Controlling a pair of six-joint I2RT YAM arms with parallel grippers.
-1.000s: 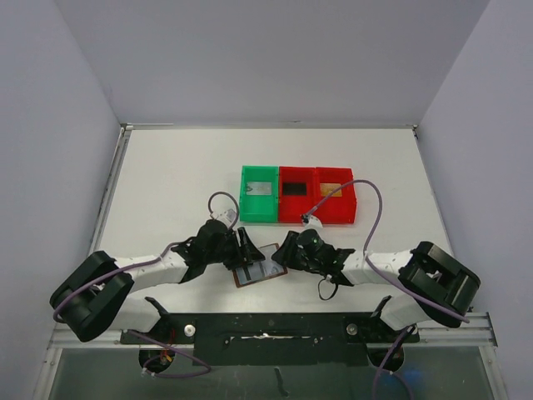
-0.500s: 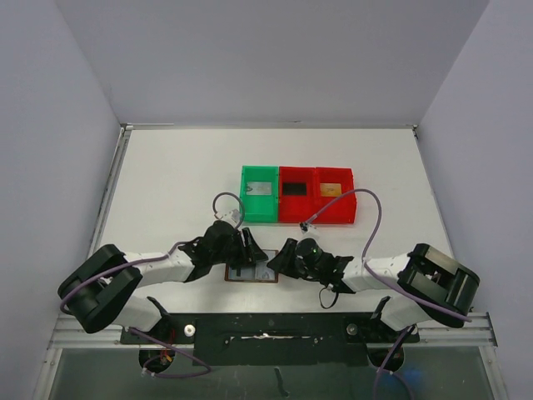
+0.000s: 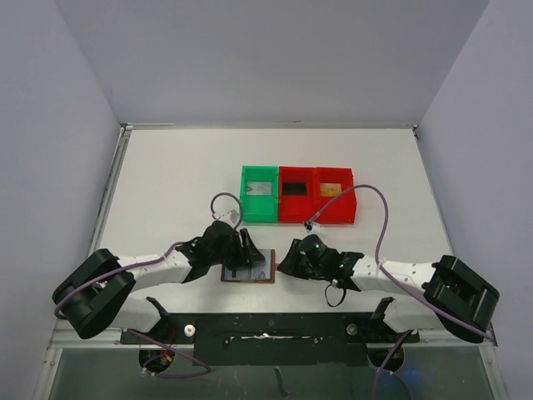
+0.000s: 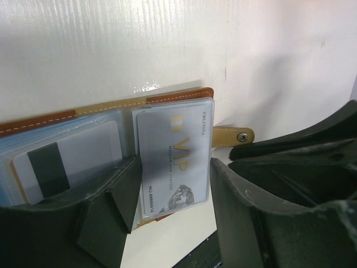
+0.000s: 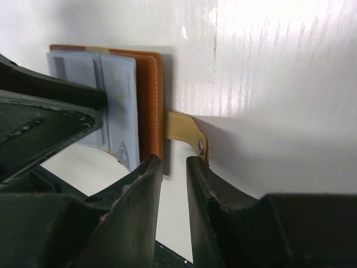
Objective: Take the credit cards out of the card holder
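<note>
The card holder (image 3: 247,270), a brown bifold, lies open near the table's front edge between my two grippers. In the left wrist view its clear sleeves hold a pale grey VIP card (image 4: 175,159) and a card with a black stripe (image 4: 61,162). My left gripper (image 4: 174,167) is open, its jaws standing either side of the VIP card. My right gripper (image 5: 174,162) is open by a narrow gap at the holder's brown right edge (image 5: 149,100), just below the tan tab (image 5: 187,131). Only bare table shows between its fingers.
Three small trays stand in a row behind the holder. The green tray (image 3: 258,208) holds a grey card (image 3: 261,188), the middle red tray (image 3: 296,208) a black card (image 3: 294,189), and the right red tray (image 3: 336,210) a golden card (image 3: 331,190).
The card holder has turned from tilted to square and shifted slightly left and nearer. The right arm has stretched out flatter, and its jaws have narrowed a little. The left gripper stays over the holder.
</note>
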